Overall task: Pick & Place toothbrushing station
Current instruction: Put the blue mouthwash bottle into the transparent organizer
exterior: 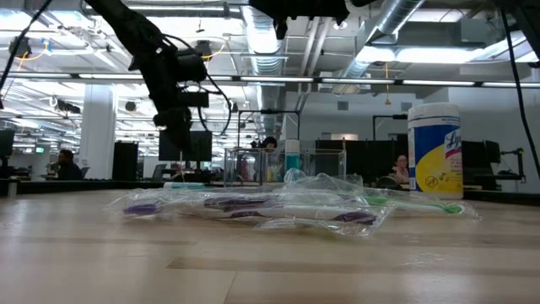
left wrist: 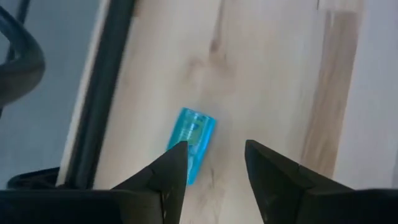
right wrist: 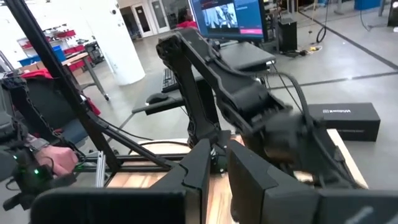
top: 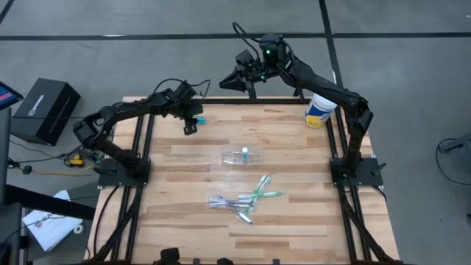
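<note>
The toothbrushes (top: 246,199), thin green and purple-white ones in clear wrappers, are seen lying flat in a loose heap on the near half of the bench (top: 294,228). Their long axes cross one another: the purple-white ones run mostly along the bench's width, while the green ones angle up toward the far right corner. In the low view (exterior: 253,207) the crinkled wrappers are seen heaped together.

Just beyond them, at the bench's middle, the clear rectangular plastic holder (top: 243,155) is found upright, its long axis across the bench, with a pale blue spot showing inside.

Farther back on the left, a small blue tube (top: 199,119) lies flat near the far edge. In the left wrist view it (left wrist: 194,142) is seen as translucent blue, tilted, lying on the wood close to one finger. The left gripper (top: 190,126) is placed over it with its fingers parted and nothing held between them.

At the far right corner a white-lidded yellow-and-blue canister (top: 321,110) stands upright; its label cannot be read in full.

The right gripper (top: 229,83) is held beyond the bench's far edge, above the floor, its fingers (right wrist: 199,171) set close together with only a narrow gap, holding nothing.

A black box (top: 45,109) with white lettering too small to read rests on the floor at the left.
</note>
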